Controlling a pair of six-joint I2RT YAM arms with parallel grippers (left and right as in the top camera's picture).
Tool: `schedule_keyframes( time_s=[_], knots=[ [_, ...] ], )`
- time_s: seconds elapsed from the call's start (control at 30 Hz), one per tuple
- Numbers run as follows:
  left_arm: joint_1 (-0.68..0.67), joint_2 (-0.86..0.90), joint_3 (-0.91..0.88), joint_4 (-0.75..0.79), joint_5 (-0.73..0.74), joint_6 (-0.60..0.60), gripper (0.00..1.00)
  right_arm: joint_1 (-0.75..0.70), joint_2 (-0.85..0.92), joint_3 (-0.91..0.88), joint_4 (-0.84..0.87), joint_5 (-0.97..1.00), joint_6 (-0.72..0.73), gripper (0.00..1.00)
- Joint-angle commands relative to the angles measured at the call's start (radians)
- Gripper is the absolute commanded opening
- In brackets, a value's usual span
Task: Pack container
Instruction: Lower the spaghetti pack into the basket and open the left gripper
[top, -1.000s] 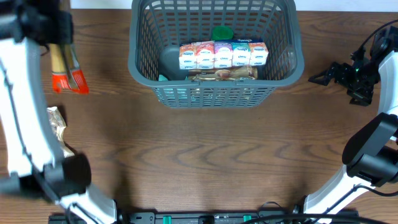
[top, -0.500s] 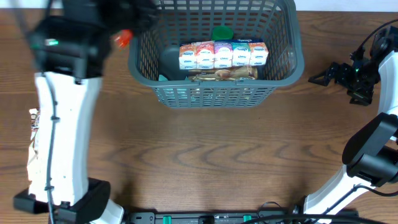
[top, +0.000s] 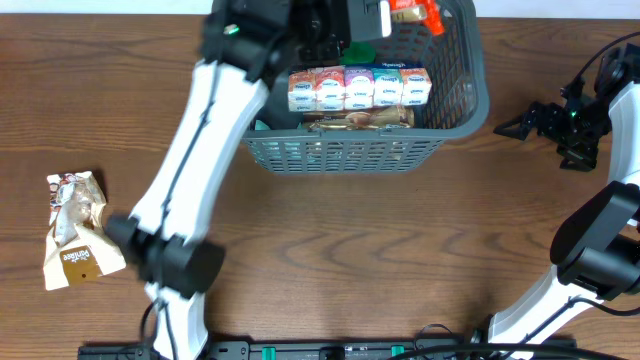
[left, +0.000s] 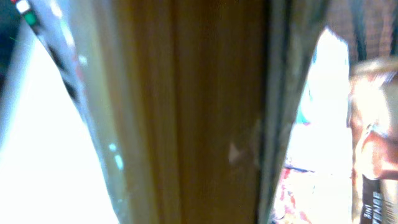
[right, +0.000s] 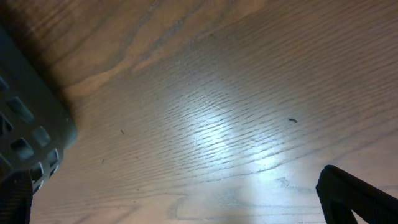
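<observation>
Grey-blue slotted plastic forms the container (top: 350, 155), which stands at the middle of the table's (top: 350, 260) far edge. It holds a row of small cartons (top: 360, 88), a green lid (top: 357, 52) and a brown packet (top: 360, 120). The left gripper (top: 392, 12) is above the container's far side, clamped on an orange-tipped item (top: 428, 14); its wrist view is blurred. The right gripper (top: 512, 122) is near the right edge, fingers spread wide. A snack packet (top: 75, 235) lies near the left edge.

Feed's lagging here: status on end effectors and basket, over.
Left end effector shut on orange-tipped packet, above far edge of basket. Right end effector open, parked right of basket. Snack packet lies on table, left side. Nothing seen blocking.
</observation>
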Motion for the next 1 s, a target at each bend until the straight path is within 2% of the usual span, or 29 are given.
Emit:
schedule_keyframes(
  time_s=[0.0, 0.17, 0.37, 0.5, 0.57, 0.6, 0.63, 0.7, 0.87, 0.97],
  knots=[
    [0.029, 0.090, 0.024, 0.025, -0.056, -0.002, 0.06, 0.010, 0.005, -0.002, -0.008, -0.014, -0.020, 0.99],
    [0.052, 0.176, 0.024, 0.024, -0.075, -0.078, 0.06, 0.010, 0.005, -0.002, -0.010, -0.014, -0.020, 0.99],
    [0.079, 0.214, 0.024, -0.029, -0.078, -0.082, 0.06, 0.010, 0.005, -0.002, -0.011, -0.014, -0.027, 0.99],
    [0.080, 0.216, 0.024, -0.051, -0.078, -0.082, 0.15, 0.010, 0.005, -0.002, -0.008, -0.014, -0.027, 0.99],
    [0.080, 0.215, 0.024, -0.050, -0.078, -0.082, 0.39, 0.010, 0.005, -0.002, -0.008, -0.014, -0.027, 0.99],
    [0.080, 0.213, 0.024, -0.051, -0.078, -0.082, 0.55, 0.010, 0.005, -0.002, -0.008, -0.014, -0.027, 0.99],
    [0.079, 0.211, 0.024, -0.050, -0.078, -0.096, 0.75, 0.010, 0.005, -0.002, -0.008, -0.014, -0.027, 0.99],
    [0.078, 0.202, 0.024, -0.050, -0.078, -0.133, 0.99, 0.010, 0.005, -0.002, -0.009, -0.014, -0.028, 0.99],
    [0.078, 0.129, 0.024, -0.041, -0.081, -0.186, 0.98, 0.010, 0.005, -0.002, -0.009, -0.014, -0.027, 0.99],
    [0.077, 0.051, 0.024, -0.027, -0.140, -0.195, 0.98, 0.010, 0.005, -0.002, -0.009, -0.014, -0.028, 0.99]
  ],
)
